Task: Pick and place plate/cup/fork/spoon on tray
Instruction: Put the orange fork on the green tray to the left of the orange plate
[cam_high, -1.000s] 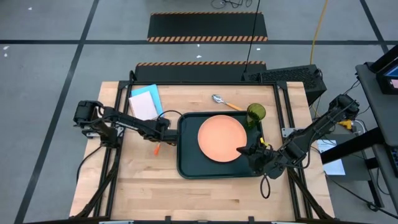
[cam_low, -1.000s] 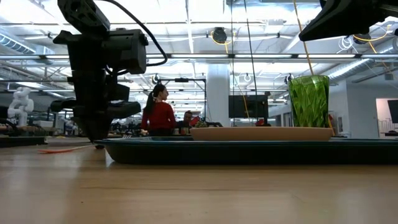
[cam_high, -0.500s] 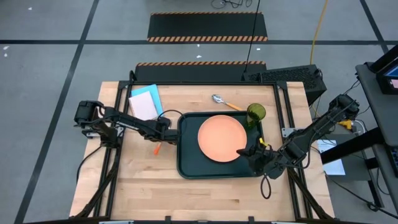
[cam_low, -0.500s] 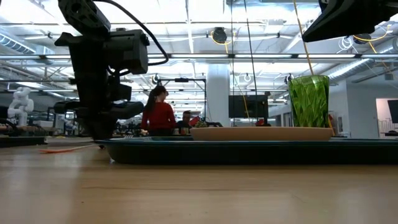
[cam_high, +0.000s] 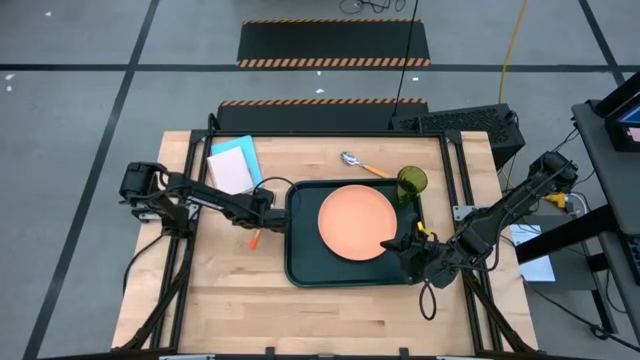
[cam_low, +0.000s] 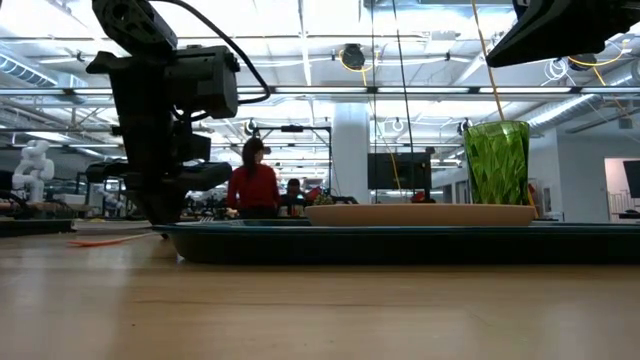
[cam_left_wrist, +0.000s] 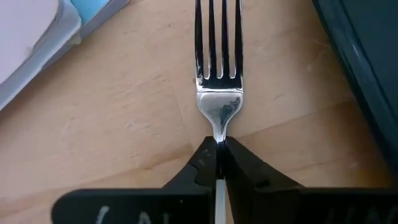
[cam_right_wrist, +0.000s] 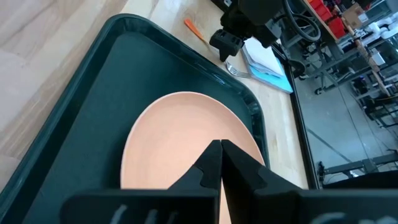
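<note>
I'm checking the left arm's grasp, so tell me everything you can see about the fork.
The fork is slim, with four shiny silver metal tines and an orange handle. It lies flat on the wooden table, just outside the tray on its left, near the blue and white notebook. The left gripper is shut on its narrow neck, just below the tines.
</note>
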